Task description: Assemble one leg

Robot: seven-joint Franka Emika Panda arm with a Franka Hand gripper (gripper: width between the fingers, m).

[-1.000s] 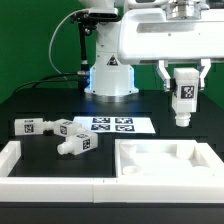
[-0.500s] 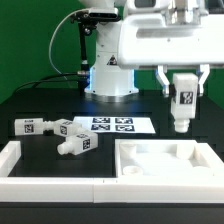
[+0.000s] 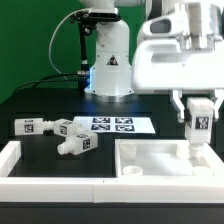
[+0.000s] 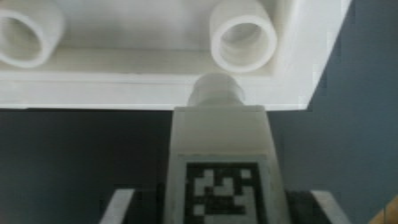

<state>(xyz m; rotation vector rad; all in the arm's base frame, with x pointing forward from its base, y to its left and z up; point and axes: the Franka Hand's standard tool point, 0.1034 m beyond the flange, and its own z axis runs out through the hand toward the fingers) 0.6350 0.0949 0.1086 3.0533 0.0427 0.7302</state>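
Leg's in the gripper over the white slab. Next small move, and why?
Likely shift the leg toward the nearest hole before lowering. The gripper holds it upright, but in the wrist view its tip appears to sit over the slab's rim, short of that hole.

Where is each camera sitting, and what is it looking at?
Exterior view: off the arm, near the table's front edge, facing the robot's base across the table; it shows the arm and the gripper holding a leg.
Wrist view: on the wrist, looking along the held leg towards the white slab and its round holes; only slivers of the fingers show.
Shared: both see the held leg and the slab.
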